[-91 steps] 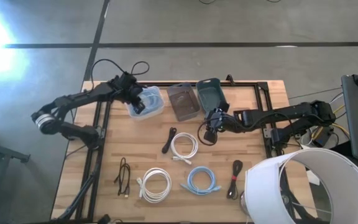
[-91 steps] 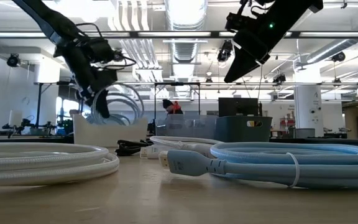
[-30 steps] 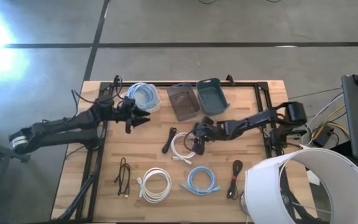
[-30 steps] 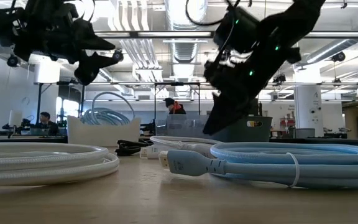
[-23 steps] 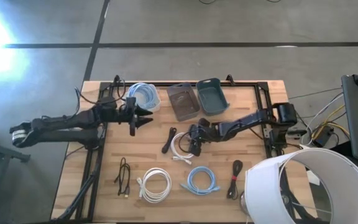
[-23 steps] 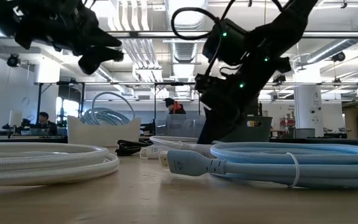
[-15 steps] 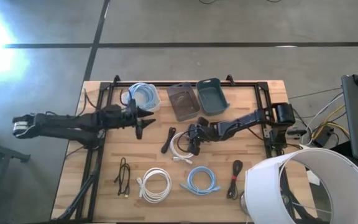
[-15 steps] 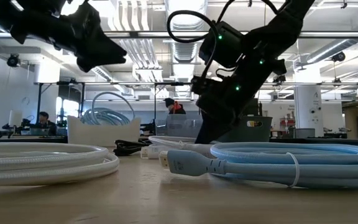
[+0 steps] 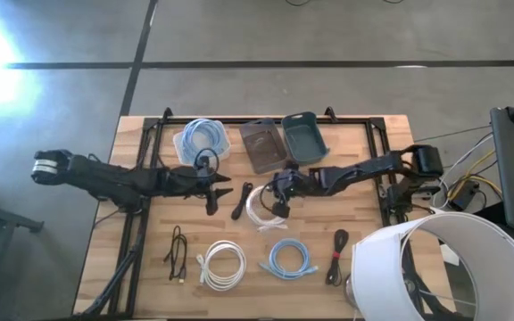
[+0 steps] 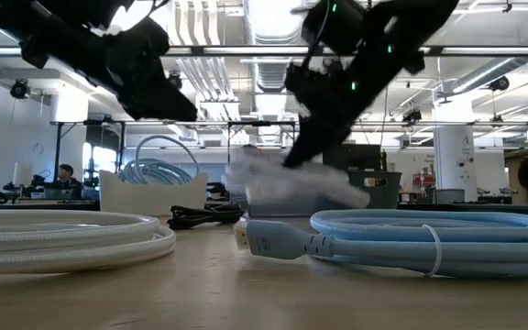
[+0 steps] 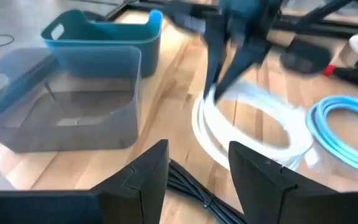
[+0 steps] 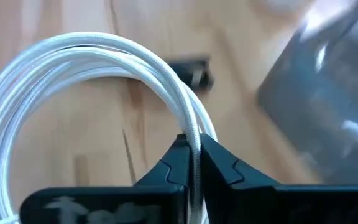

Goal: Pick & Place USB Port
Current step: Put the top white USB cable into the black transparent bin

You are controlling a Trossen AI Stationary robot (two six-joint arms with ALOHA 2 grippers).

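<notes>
A white coiled cable (image 9: 259, 210) is at the table's middle, with my right gripper (image 9: 279, 196) shut on it. In the low view the coil (image 10: 282, 188) shows blurred above the tabletop. Just left of it a black cable (image 9: 242, 201) lies flat on the wood. My left gripper (image 9: 224, 192) hovers open beside that black cable (image 11: 191, 186) and touches nothing. At the far edge stand a clear bin (image 9: 202, 140) with a light blue coil, a grey bin (image 9: 261, 145) and a teal bin (image 9: 303, 136). My right gripper pinches several strands of the white coil's rim (image 12: 193, 134) between its two fingers. The fingers lie across the strands and slant down from the table's right. The rest of the loop (image 12: 73, 56) arches away from the fingers, and the coil looks raised off the table.
Toward the near edge lie a thin black cable (image 9: 177, 252), a white coil (image 9: 223, 265), a light blue coil (image 9: 288, 259) and a black cable with red (image 9: 337, 254). A large white shade (image 9: 444, 267) covers the near right corner.
My right gripper has shut on the white coil and raised it off the wood. My left gripper has travelled from beside the clear bin toward the table's right and near edge, ending beside the black cable.
</notes>
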